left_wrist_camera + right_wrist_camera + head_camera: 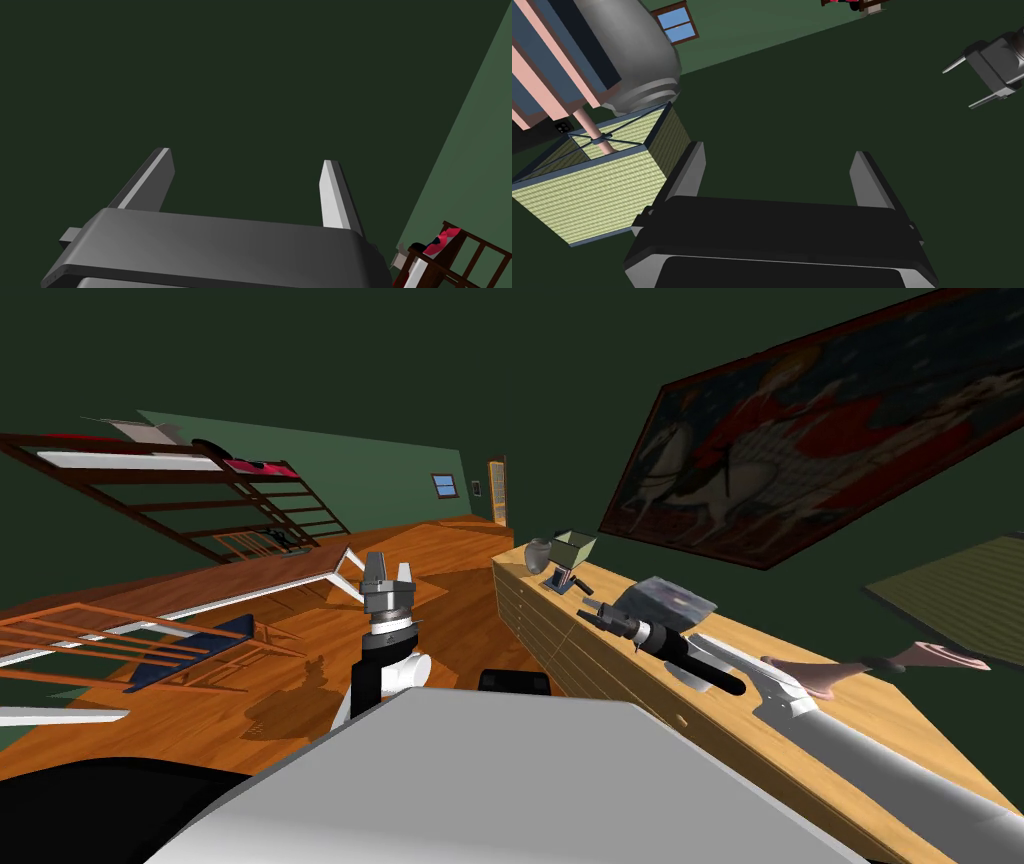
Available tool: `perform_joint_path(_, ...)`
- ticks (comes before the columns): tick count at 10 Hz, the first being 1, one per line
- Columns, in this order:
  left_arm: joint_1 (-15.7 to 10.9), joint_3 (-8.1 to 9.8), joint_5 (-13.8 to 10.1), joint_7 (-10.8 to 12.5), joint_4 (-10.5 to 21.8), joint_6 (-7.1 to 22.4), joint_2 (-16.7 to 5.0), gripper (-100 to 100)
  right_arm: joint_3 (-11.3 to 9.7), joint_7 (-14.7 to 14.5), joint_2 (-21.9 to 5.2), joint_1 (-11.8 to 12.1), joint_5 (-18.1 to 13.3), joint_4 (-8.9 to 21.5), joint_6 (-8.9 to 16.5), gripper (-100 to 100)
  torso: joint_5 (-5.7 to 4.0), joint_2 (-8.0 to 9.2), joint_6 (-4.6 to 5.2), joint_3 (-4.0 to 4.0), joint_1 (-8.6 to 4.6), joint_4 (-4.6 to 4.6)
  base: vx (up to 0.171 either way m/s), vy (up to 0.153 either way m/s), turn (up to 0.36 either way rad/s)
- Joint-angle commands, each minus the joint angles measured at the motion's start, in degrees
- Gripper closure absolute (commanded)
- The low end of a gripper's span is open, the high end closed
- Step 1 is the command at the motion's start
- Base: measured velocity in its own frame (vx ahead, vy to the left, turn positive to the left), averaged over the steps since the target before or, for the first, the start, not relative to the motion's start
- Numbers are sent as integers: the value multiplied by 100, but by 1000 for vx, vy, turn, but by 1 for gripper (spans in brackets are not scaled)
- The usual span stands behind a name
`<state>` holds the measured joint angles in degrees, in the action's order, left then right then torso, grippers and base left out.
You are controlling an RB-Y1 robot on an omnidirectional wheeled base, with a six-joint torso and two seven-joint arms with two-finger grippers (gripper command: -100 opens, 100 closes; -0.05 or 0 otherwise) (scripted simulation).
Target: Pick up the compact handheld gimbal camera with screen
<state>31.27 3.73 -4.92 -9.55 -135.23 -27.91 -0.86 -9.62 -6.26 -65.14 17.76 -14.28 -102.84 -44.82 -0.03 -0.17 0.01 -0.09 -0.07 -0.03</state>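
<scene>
Lamp point(572, 550) and grey vase point(538, 554) crowding sideboard point(920, 728) end, grey box point(668, 600) midway along top, open floor point(300, 688) left

Gimbal camera point(561, 128): small black body, one corner showing with a cluster of tiny round lenses; its pose cannot be told. Sits by the lamp on the wooden dresser point(900, 718), tucked between a pink-and-blue striped block point(542, 60) and the green lampshade point(597, 195), mostly hidden by both
</scene>
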Motion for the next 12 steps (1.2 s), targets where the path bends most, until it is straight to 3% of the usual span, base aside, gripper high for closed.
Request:
perform_joint_path(1, 0, 0, 0, 0, 0, 0, 0, 0, -22, 34, -286, -10, -31, 79, 27, -100, 0, 0, 0, 0, 0, 0, 20, -6, 86)
perform_joint_path(2, 0, 0, 0, 0, 0, 0, 0, 0, -63, 87, -462, -11, -87, 297, 37, -100, 1, 0, 2, 0, 1, 0, 30, -4, 187)
perform_joint_path(4, 1, 0, 0, 0, 0, 0, 0, 0, -63, 87, -677, -11, -87, 297, 37, -100, 0, -4, 3, -2, 1, -1, 21, -6, 27)
perform_joint_path(7, 1, 0, 0, 0, 0, 0, 0, 0, -149, 207, -1240, 27, -194, 726, 83, -100, 1, -5, 2, -3, 5, -1, 37, 1, 146)
perform_joint_path(12, 1, 0, 0, 0, 0, 0, 0, 0, -241, 346, -1979, 117, -295, 1140, 160, -100, 1, -18, 0, -10, 6, -4, 55, -1, 109)
